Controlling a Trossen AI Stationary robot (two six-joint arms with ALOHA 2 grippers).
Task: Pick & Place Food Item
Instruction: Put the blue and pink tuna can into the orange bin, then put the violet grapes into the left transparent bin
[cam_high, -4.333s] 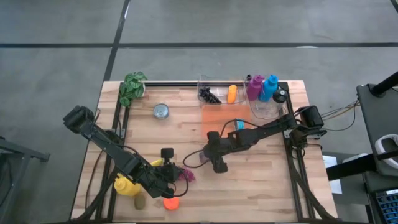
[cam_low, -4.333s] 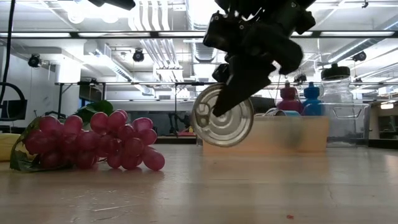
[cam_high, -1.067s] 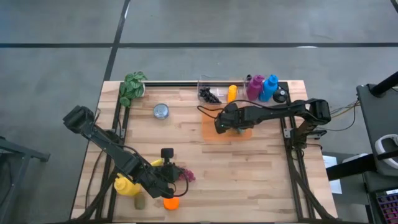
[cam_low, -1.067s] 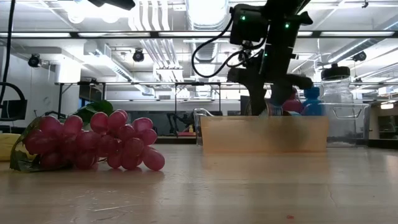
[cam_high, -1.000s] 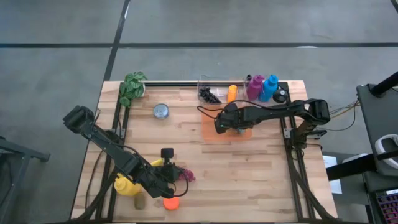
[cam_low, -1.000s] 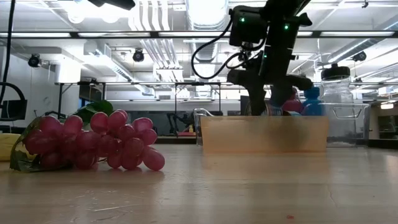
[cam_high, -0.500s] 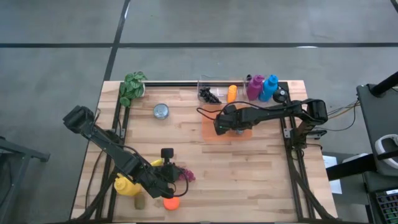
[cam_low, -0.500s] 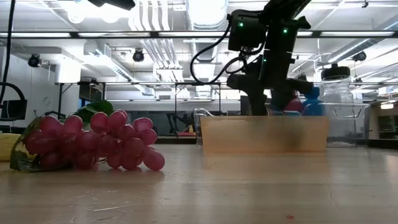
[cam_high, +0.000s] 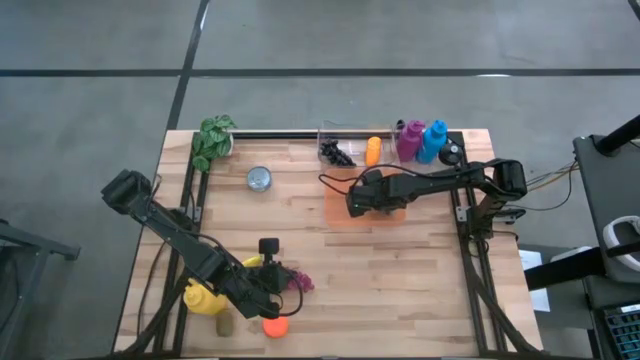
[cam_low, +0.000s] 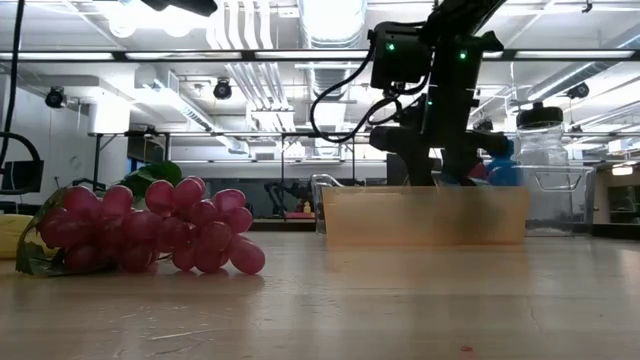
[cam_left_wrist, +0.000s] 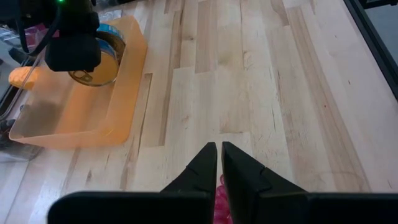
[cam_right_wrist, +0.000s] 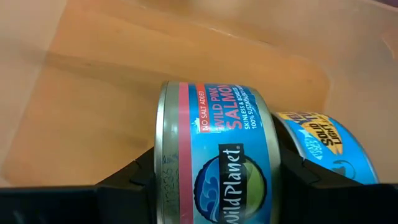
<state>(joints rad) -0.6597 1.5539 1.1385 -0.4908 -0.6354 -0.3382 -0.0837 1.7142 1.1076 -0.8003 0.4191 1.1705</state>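
The right claw (cam_right_wrist: 214, 186) is clamped on the blue-labelled round salmon can (cam_right_wrist: 214, 162) (above the translucent orange tray (cam_right_wrist: 93, 93)); released tilted, it could be knocked against the neighbouring blue tuna can (cam_right_wrist: 323, 146).

table (cam_high: 300, 240): pale matt wood planks | bin (cam_left_wrist: 118, 106): translucent orange plastic | salmon can (cam_right_wrist: 217, 155): metal, glossy paper label

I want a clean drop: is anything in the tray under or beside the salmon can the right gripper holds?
Yes. A second can already lies in the orange tray, right beside the salmon can clamped in the right gripper.
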